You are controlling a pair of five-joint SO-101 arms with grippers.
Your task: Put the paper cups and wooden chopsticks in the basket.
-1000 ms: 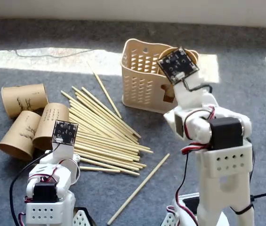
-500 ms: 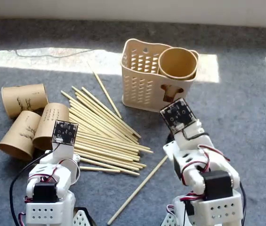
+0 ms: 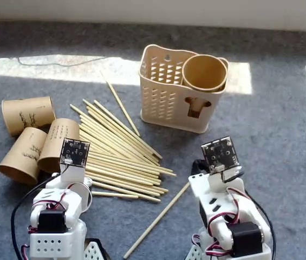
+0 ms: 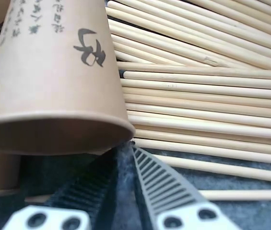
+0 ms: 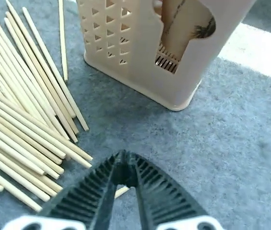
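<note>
Bearing dark brushed characters (image 4: 91,47), a paper cup (image 4: 49,81) lies beside chopsticks (image 4: 197,96); left gripper (image 4: 124,152) and right gripper (image 5: 124,165) sit closed, empty

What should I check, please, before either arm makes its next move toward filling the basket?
1. Right gripper empty: ok, shut on nothing, above the carpet.
2. Left gripper empty: ok, shut, its tip close to the rim of a lying cup.
3. Jaws ready to grasp: not ok, both pairs stand closed.
4. Basket upright with room: ok, an upright cup stands at one end, with space beside it.
5. Cups all in: not ok, four loose cups lie on the carpet.
6. Chopsticks in: not ok, the pile and a stray chopstick lie on the carpet.
</note>
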